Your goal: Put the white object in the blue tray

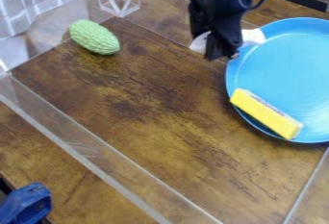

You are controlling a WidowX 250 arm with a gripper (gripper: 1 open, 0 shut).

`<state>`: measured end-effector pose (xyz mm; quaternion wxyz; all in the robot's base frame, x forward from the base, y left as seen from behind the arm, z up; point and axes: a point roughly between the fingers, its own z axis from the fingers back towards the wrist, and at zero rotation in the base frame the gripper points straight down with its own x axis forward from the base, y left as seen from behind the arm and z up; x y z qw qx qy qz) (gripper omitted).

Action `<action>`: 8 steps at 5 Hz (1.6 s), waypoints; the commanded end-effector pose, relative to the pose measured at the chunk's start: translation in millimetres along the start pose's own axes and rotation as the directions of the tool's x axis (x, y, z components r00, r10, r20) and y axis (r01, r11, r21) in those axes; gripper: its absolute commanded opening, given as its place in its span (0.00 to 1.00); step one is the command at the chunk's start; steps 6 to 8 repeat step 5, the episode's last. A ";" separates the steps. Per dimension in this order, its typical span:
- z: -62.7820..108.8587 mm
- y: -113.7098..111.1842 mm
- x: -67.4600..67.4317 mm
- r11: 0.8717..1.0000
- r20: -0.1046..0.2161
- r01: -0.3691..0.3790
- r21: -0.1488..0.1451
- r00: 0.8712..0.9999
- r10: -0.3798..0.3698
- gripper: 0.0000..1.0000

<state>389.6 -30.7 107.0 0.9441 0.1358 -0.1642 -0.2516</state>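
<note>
My black gripper [224, 47] is shut on the white object [252, 36], a small pale piece that sticks out on both sides of the fingers. It hangs over the left rim of the blue tray [290, 69], a large round plate at the right of the wooden table. The gripper body hides most of the white object.
A yellow sponge block [266, 113] lies in the tray's near part. A green bumpy oval toy [94, 37] sits at the table's far left. Clear acrylic walls [77, 136] border the table on the left and front. A blue plastic clamp [23, 205] shows at the bottom left.
</note>
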 end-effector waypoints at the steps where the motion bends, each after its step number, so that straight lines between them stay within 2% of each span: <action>1: 21.1 -1.7 18.5 0.999 0.036 -0.024 0.021 0.999 0.023 0.00; 3: 31.6 -4.3 24.0 0.997 -0.020 -0.072 0.033 0.997 0.073 0.00; 5: 34.5 14.2 21.0 0.992 -0.064 -0.109 0.058 0.992 0.113 0.00; 8: 34.5 14.2 21.0 0.992 -0.064 -0.109 0.058 0.992 0.113 0.00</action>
